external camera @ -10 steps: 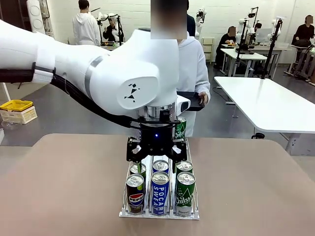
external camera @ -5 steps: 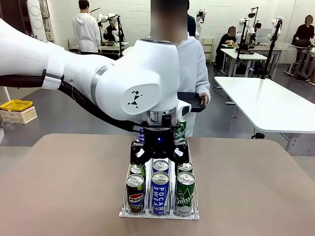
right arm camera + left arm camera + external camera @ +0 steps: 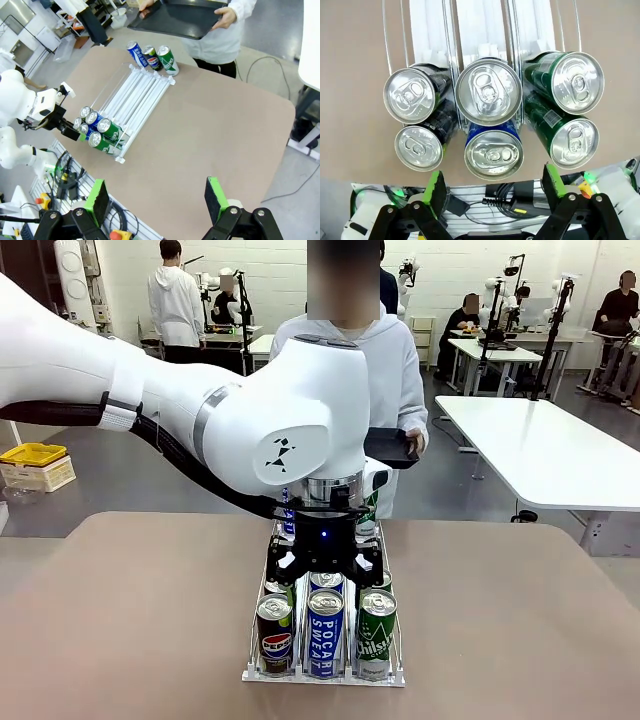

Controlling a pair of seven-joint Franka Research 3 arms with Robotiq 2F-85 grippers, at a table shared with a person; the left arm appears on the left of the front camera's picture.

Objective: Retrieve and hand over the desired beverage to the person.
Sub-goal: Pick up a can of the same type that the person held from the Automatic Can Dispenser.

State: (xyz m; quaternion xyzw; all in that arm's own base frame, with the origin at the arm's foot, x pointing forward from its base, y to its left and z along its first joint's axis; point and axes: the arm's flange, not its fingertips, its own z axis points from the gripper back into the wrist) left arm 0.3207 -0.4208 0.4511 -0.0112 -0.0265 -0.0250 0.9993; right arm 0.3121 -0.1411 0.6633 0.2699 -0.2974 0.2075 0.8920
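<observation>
Left claw point(image 3: 325, 585) state: released, fingers spread wide, nothing between them. It hangs directly over the near end of a white wire rack point(image 3: 325, 677) that rests on a plain brown table top point(image 3: 120, 620). Below the claw the rack holds three lanes of cans, two deep. The black cola cans point(image 3: 415, 95) lie toward one finger, the blue cans point(image 3: 488, 91) under the claw's centre line, and the green cans point(image 3: 570, 82) toward the other finger. Which can is the wanted one cannot be told.

Right claw point(image 3: 156, 201) state: released, empty, held high above the table and well apart from the rack. Beyond it, at the rack's far end, stand three more cans point(image 3: 150, 55). Just past them the person point(image 3: 220, 40) holds a black tray point(image 3: 175, 15) at the far table edge.

Room: grey floor, long white tables point(image 3: 540, 445) to one side, a yellow bin point(image 3: 33, 454) on the other.
</observation>
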